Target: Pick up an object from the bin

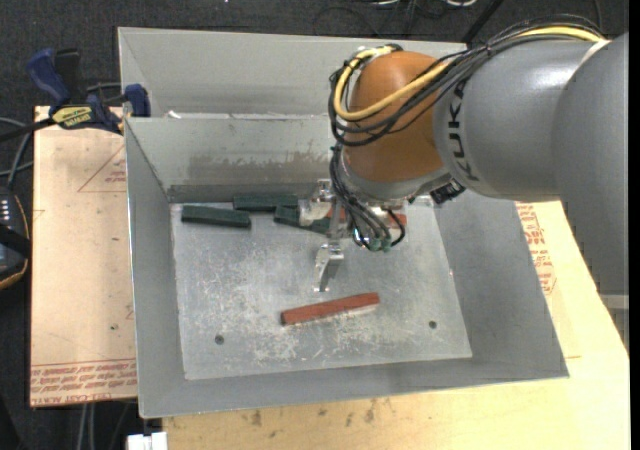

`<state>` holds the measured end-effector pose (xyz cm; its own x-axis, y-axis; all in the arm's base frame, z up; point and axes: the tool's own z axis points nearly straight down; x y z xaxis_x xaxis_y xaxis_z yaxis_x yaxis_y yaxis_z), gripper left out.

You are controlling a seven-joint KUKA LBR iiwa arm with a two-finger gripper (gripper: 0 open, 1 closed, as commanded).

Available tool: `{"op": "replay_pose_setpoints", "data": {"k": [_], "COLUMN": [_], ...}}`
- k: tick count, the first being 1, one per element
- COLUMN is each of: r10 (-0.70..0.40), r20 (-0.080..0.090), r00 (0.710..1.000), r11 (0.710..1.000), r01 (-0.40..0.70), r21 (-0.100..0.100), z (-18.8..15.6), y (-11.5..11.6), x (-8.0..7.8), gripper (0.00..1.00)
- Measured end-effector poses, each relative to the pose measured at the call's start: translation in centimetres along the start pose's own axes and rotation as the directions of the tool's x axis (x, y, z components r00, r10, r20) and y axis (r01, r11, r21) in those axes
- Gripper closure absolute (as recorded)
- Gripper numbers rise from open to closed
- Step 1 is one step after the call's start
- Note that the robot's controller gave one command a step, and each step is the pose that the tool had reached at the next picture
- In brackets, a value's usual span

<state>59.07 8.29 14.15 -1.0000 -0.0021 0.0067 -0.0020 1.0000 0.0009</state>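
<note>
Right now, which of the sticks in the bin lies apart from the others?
The reddish-brown stick, lying alone near the front of the bin. The dark green sticks lie together along the back wall.

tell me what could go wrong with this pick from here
1. The red-brown bar lies flat and thin on the bin floor, just in front of the gripper. A grasp may slip off it or push it away.
2. The dark green pieces lie close by along the back wall. The wrist's orange cover could knock them if the arm shifts back.
</note>
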Motion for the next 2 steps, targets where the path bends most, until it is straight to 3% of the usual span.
{"op": "replay_pose_setpoints", "data": {"k": [1, 2], "r10": [0.002, -0.143], "r20": [0.007, 0.016], "r00": [1.0, 0.99], "r11": [1.0, 0.99], "r01": [-0.002, 0.143], "r21": [0.0, 0.0], "z": [-0.4, 3.6], "y": [0.0, -1.2], "x": [-0.2, 2.6], "gripper": [0.0, 0.0]}}
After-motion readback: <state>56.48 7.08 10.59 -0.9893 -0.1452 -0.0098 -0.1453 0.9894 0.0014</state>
